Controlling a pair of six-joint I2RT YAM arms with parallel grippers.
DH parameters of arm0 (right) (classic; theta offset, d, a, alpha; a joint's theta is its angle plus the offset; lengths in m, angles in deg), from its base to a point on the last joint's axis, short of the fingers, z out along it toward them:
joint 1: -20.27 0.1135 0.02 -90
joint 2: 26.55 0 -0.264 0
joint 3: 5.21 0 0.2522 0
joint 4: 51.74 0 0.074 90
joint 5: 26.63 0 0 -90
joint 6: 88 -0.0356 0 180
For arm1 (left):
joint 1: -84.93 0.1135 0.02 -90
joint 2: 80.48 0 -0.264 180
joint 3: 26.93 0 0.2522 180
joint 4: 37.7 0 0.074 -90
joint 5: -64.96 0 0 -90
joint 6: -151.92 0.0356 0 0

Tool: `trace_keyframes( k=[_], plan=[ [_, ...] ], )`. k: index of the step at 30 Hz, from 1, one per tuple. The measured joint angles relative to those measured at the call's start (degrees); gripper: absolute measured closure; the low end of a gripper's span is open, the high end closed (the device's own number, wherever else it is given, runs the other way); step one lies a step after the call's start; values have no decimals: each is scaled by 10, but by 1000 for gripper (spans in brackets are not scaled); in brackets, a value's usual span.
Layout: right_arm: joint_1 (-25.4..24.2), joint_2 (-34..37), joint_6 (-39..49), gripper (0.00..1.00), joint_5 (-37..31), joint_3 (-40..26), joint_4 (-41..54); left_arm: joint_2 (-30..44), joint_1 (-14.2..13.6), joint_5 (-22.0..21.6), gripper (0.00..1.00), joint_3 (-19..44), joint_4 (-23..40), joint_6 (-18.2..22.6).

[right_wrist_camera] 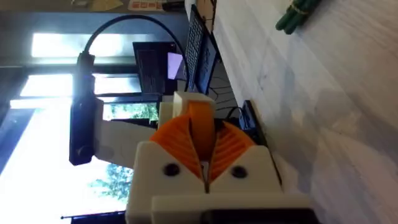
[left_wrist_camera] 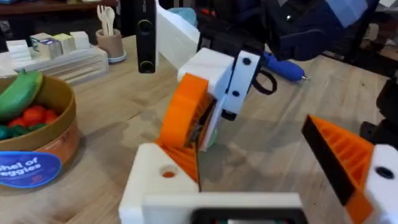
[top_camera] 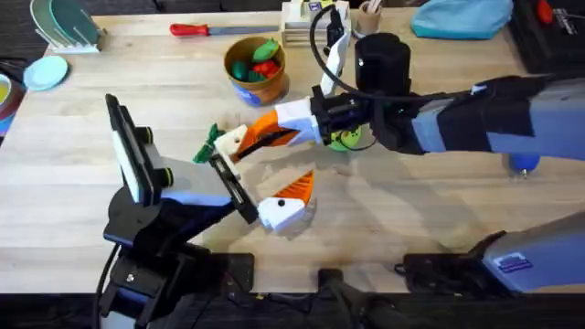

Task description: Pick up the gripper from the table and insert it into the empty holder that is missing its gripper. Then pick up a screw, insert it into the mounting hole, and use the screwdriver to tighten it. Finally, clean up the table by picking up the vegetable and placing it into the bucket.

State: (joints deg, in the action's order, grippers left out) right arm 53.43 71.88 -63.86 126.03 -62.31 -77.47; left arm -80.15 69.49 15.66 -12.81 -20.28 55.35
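Pinching the gripper (right_wrist_camera: 200,127) between its two orange ribbed pads (right_wrist_camera: 177,146), the right gripper (top_camera: 260,137) held the small orange wedge at the middle of the table (top_camera: 73,183), pressed up against the holder (left_wrist_camera: 158,180). That white block, with a small round hole in its top face, sat at the tip of the left gripper (top_camera: 265,196), whose other finger (left_wrist_camera: 342,158) carried an orange ribbed pad set well apart from the holder, so the left jaws stood open and empty. The vegetable (top_camera: 207,144) lay on the wood just beside both arm tips, toward the left. Farther back stood the bucket (top_camera: 256,68), holding toy vegetables. The screwdriver (left_wrist_camera: 283,67) with its blue handle lay on the table at the near side of the right forearm. A red-handled tool (top_camera: 203,30) rested near the far edge.
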Motion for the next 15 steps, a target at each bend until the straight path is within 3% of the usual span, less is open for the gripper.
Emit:
trace_keyframes(
  k=[15],
  plan=[
    [16, 0, -2, 995, -38, -2, -4, 1, 4, -18, 9, 0, 0, -9]
  ],
)
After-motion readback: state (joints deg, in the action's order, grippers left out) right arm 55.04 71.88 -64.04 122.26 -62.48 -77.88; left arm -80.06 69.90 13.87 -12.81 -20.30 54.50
